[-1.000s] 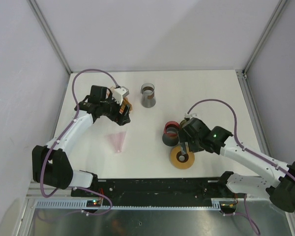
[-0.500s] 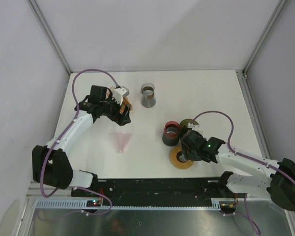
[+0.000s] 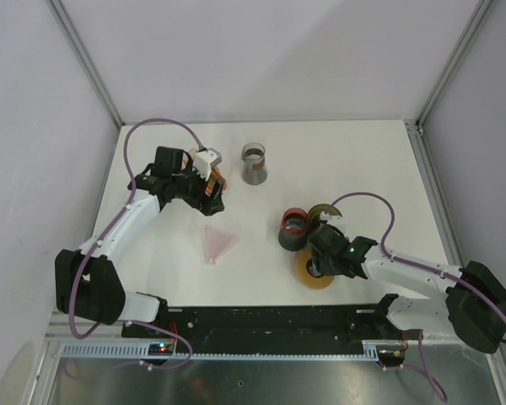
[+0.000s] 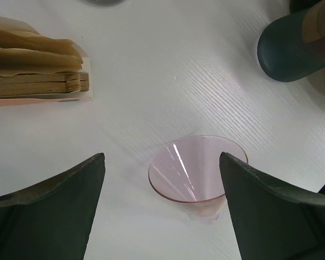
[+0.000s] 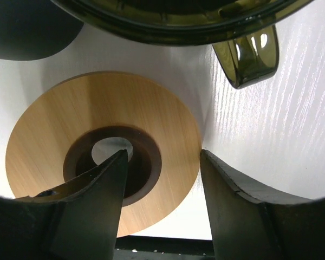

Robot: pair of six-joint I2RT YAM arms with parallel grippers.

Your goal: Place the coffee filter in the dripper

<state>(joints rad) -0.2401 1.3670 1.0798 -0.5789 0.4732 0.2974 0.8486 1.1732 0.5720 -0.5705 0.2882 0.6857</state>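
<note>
R gripper (image 5: 162,173) is nearest, fingers part-open, astride the right half of a wooden disc (image 5: 54,130) w/ a dark ring in its hole; can't tell if they touch it. Just past it are a dark mug (image 3: 291,234) and a green glass piece (image 5: 246,54) w/ handle. Left of those, a pink funnel (image 4: 197,170) lies on its side on the table (image 3: 363,169). Further back, L gripper (image 4: 162,162) has its fingers wide, holding nothing, beside the filter stack (image 4: 38,70). Grey beaker (image 3: 254,163) is farthest.

Bright, even light floods the white worktop (image 3: 363,160), leaving only soft, short shadows. In the 2 wrist views the dark jaws sit out of focus. Thin glare streaks cross the pink dripper (image 4: 197,168).
</note>
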